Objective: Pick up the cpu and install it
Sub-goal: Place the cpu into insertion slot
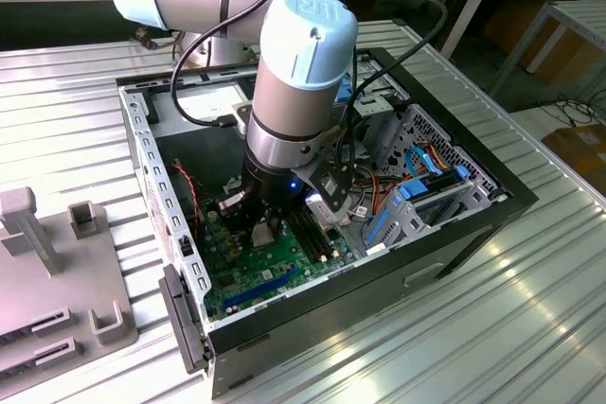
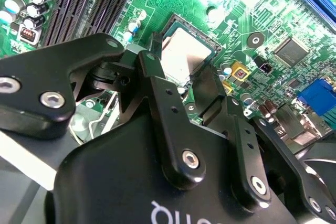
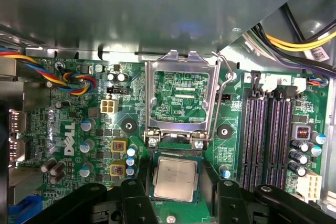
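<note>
- Ribbed silver metal bench [image 1: 66,120] carries the open black desktop computer case [image 1: 473,234]. The arm reaches down inside it, so a wide sideways swing could knock the case's silver side wall [image 1: 147,158].
- Green motherboard [image 3: 68,114] lies flat on the case floor. In the exterior view the black gripper [image 1: 268,229] hangs low over it, near small upright capacitors [image 3: 85,125]; dropping further risks pressing on the board.
- Small flat square silver-grey cpu [image 3: 176,178] lies flat within the dark-edged socket [image 3: 176,153] and looks level, though I cannot tell if it is fully seated.
- Black fingers [image 3: 137,198] are apart, one on each side of the cpu, tight against opposite edges. I cannot tell if they are pinching it or just beside it.
- Risk: if it is gripped, a lift or twist here would drag the chip askew and could bend the socket contacts; misaligned corners would cause the same.
- Hinged silver metal load frame [image 3: 151,93] stands open just beyond the socket with its wire lever [image 3: 223,93] up. The cpu is not yet clamped, so a nudge could shift it.
- Long black memory slots [image 3: 268,145] run beside the socket, close to one finger; spreading wide could catch them.
- Blue-plugged cable bundle [image 1: 417,191] sits at the exterior view's right, near the wrist and a possible snag.
</note>
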Robot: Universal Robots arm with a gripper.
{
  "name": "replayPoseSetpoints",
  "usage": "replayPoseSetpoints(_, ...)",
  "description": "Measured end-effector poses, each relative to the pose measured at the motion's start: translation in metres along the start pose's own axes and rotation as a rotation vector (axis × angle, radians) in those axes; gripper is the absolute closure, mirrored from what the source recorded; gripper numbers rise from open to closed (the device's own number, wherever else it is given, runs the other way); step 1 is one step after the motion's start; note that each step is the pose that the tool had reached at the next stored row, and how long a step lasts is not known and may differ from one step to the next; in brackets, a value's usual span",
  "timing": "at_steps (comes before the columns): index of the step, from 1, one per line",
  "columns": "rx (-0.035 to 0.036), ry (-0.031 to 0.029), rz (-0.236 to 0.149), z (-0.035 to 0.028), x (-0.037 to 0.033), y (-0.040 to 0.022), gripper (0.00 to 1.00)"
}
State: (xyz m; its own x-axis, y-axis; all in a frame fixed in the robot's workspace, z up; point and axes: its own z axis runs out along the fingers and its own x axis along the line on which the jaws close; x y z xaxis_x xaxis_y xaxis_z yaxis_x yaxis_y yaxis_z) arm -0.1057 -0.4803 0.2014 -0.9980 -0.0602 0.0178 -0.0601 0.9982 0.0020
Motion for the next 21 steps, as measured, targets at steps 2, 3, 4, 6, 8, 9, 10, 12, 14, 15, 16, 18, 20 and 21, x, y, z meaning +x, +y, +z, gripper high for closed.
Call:
replayPoseSetpoints(2,0.0004,-0.0012,0.0,0.0,0.0,-0.0001,0.49)
replayPoseSetpoints(3,0.0004,-0.0013,0.0,0.0,0.0,-0.0001,0.49)
replayPoseSetpoints(4,0.0003,-0.0016,0.0,0.0,0.0,-0.0001,0.49)
replayPoseSetpoints(6,-0.0015,-0.0017,0.001,-0.0001,0.0003,-0.0004,0.49)
replayPoseSetpoints(8,-0.003,-0.0018,0.0,0.0,0.0002,-0.0006,0.49)
replayPoseSetpoints(9,-0.0032,-0.0019,0.0,-0.0001,0.0002,-0.0006,0.49)
replayPoseSetpoints(10,-0.0032,-0.0019,0.0,-0.0001,0.0002,-0.0007,0.49)
replayPoseSetpoints(12,-0.0031,-0.0024,0.001,-0.0001,0.0002,-0.0007,0.49)
replayPoseSetpoints(14,-0.0032,-0.0025,0.003,-0.0003,0.0002,-0.0007,0.49)
replayPoseSetpoints(15,-0.0031,-0.0024,0.004,-0.0003,0.0002,-0.0007,0.49)
replayPoseSetpoints(16,-0.0032,-0.0024,0.007,-0.0003,0.0002,-0.0007,0.49)
replayPoseSetpoints(18,-0.0034,-0.0025,0.021,-0.0004,0.0002,-0.0007,0.49)
replayPoseSetpoints(20,-0.0035,-0.0025,0.03,-0.0004,0.0002,-0.0007,0.49)
replayPoseSetpoints(21,-0.0036,-0.0025,0.031,-0.0004,0.0002,-0.0007,0.49)
